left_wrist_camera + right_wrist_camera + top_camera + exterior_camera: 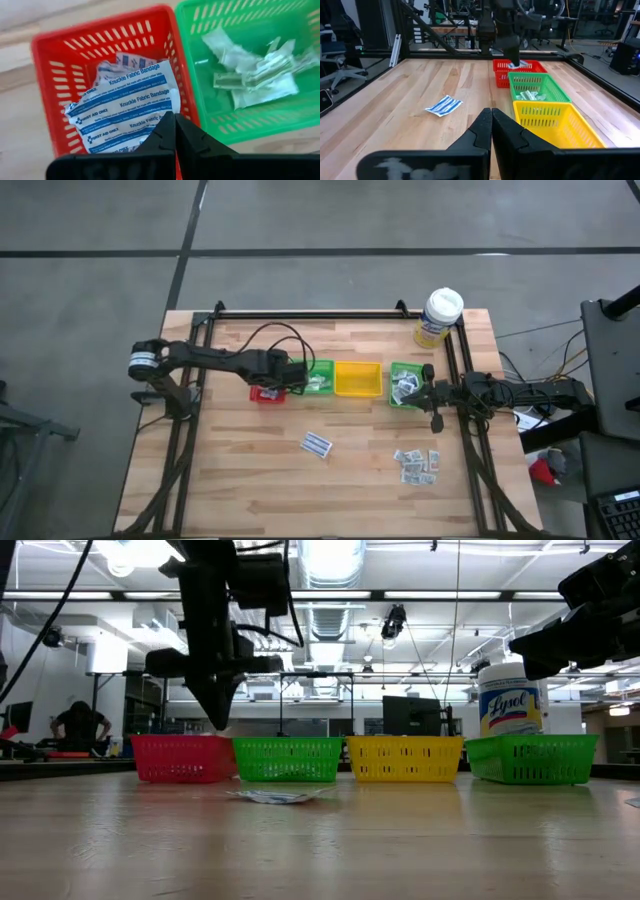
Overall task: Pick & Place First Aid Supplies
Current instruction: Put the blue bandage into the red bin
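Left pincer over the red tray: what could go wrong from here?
1. The left pincer is shut above the red tray, over the knuckle bandage packets; the top one is held in its tips above the others, so a descent might snag one or shift the tray.
2. The blue-striped packet and the small packets lie flat on the table; flat paper may slip a pinch.
3. The right pincer waits shut by the far green tray; it could clip its rim.
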Controlling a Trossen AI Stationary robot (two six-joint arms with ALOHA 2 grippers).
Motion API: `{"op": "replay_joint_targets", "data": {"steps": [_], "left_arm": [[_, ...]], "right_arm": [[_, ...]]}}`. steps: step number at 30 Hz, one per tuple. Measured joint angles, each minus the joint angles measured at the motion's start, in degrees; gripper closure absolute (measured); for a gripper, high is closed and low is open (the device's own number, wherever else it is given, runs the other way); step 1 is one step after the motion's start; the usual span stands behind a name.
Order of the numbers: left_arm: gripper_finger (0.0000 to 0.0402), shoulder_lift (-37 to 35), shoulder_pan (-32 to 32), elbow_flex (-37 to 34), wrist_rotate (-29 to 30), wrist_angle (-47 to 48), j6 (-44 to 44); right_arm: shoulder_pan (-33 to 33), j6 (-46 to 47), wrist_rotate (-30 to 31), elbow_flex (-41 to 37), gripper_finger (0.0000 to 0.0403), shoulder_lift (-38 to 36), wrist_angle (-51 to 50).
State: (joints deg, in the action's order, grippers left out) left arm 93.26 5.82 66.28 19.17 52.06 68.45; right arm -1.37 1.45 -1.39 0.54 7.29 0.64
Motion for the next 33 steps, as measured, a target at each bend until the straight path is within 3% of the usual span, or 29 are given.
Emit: {"op": "replay_joint_targets", "data": {"steps": [33], "left_arm": [[0.0401, 3.91, 0.75, 0.0, -1.56, -0.64, -1.09]], "right_arm": [[0.02, -0.05, 0.01, 0.0, 0.0394, 0.0, 0.01]]}}
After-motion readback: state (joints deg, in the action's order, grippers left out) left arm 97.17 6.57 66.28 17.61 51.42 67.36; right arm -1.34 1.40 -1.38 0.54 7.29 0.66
